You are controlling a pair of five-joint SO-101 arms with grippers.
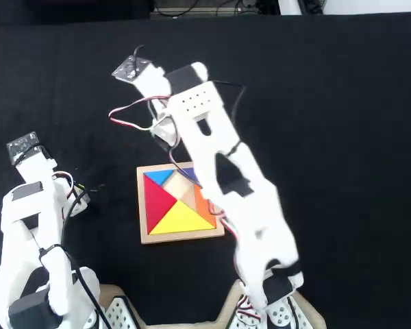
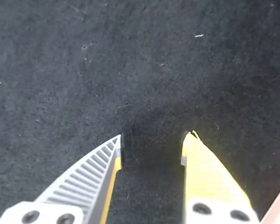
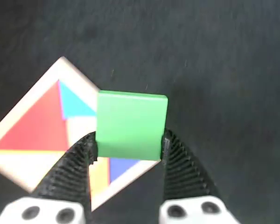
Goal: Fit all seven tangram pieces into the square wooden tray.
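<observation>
**Right arm over the tray, last stages of assembly.** We see the right gripper (image 3: 128, 139) with its jaws clamped on two opposite edges of the green square (image 3: 132, 125), which it holds above the wooden tray (image 3: 61, 60). The tray lies on the black table (image 2: 130, 56) and already carries the red triangle (image 1: 157, 199), the yellow triangle (image 1: 181, 219), a light-blue triangle (image 1: 159, 177), a blue piece (image 3: 121, 168) and an orange piece (image 1: 204, 202). A patch of bare wood (image 1: 181, 189) shows between them. We take this to be the square's seat, though the arm covers part of the tray, so we cannot count every piece. The left gripper (image 2: 155, 140) rests on bare table off to one side of the tray, jaws apart and empty.

**Hazards, in our judgement.**
- If the square comes down turned against its seat, a corner may land on a neighbouring piece and leave it riding high.
- The jaws flank the square, so as it descends they may strike pieces already seated and shift them.
- The tray seems to rest loose on the table, so any sideways push may slide it.
- An early release may let the square tip or bounce.
</observation>
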